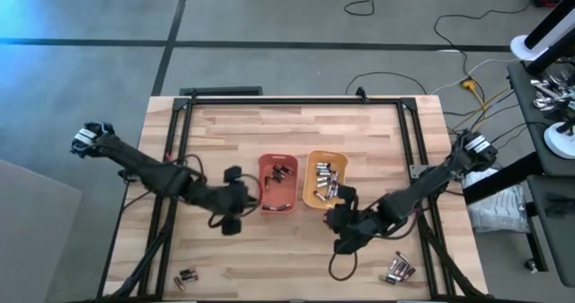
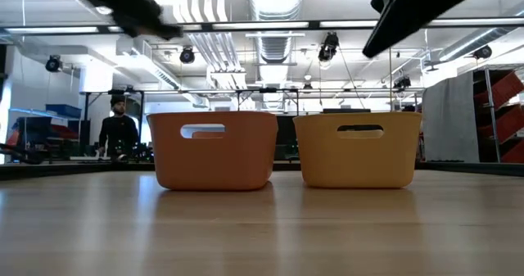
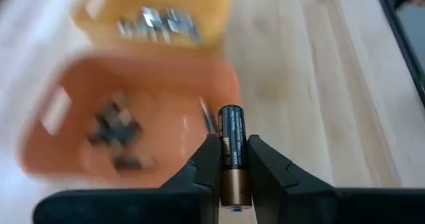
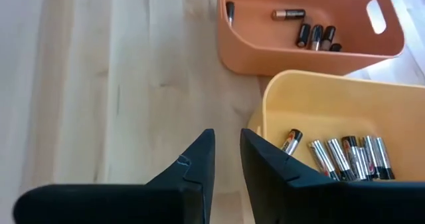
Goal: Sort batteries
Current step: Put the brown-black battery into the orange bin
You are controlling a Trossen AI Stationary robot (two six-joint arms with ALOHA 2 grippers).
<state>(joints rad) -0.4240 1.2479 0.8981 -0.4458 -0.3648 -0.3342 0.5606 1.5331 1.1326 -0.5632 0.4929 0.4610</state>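
An orange tray (image 1: 278, 182) and a yellow tray (image 1: 325, 179) stand side by side at the table's middle. Dark coppery batteries (image 4: 315, 35) lie in the orange tray (image 4: 312, 24). Silvery batteries (image 4: 352, 157) lie in the yellow tray (image 4: 332, 111). My left gripper (image 1: 254, 195) is by the orange tray's left near side, shut on a dark battery with a coppery end (image 3: 232, 151). My right gripper (image 4: 227, 144) hovers at the yellow tray's near right corner, narrowly open with nothing between its fingers. My left gripper pinches the battery's long sides near its coppery end (image 3: 234, 187) between the two fingers. The battery lies along the fingers, its dark end (image 3: 232, 114) sticking out past the tips toward the orange tray (image 3: 133, 117). It is held clear of the table.
Loose batteries lie near the table's near left corner (image 1: 186, 277) and near right corner (image 1: 400, 268). A black frame (image 1: 296, 101) runs along the table's far edge and sides. A person (image 2: 119, 128) stands far behind the table.
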